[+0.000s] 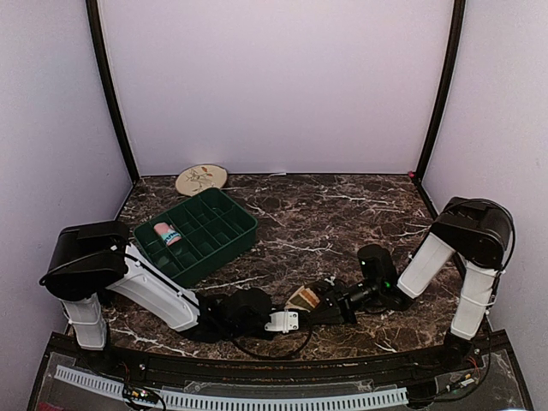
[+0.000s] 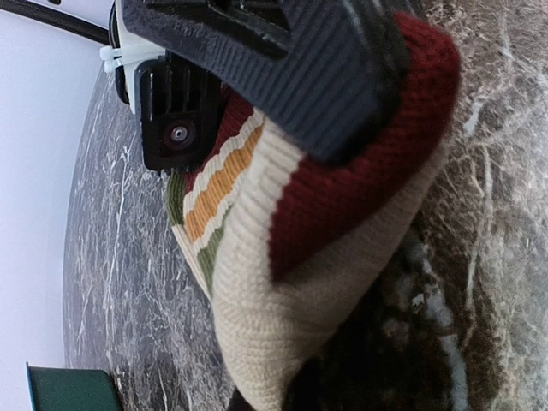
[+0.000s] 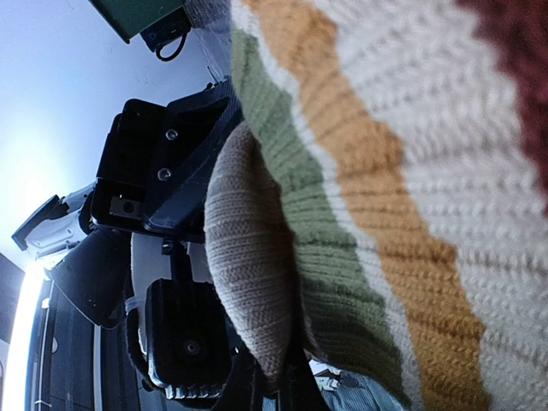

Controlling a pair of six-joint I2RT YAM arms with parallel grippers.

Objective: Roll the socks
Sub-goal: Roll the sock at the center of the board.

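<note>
left end effector clamped on striped sock toe, right end effector pinching other end. reckon uneven tug = knit slips, roll flops open

The top view is bright and even, with soft shadows under the arms. The dark table shines a little. The right wrist view has a white glare on its left, and the close sock looks slightly blurry.
</note>
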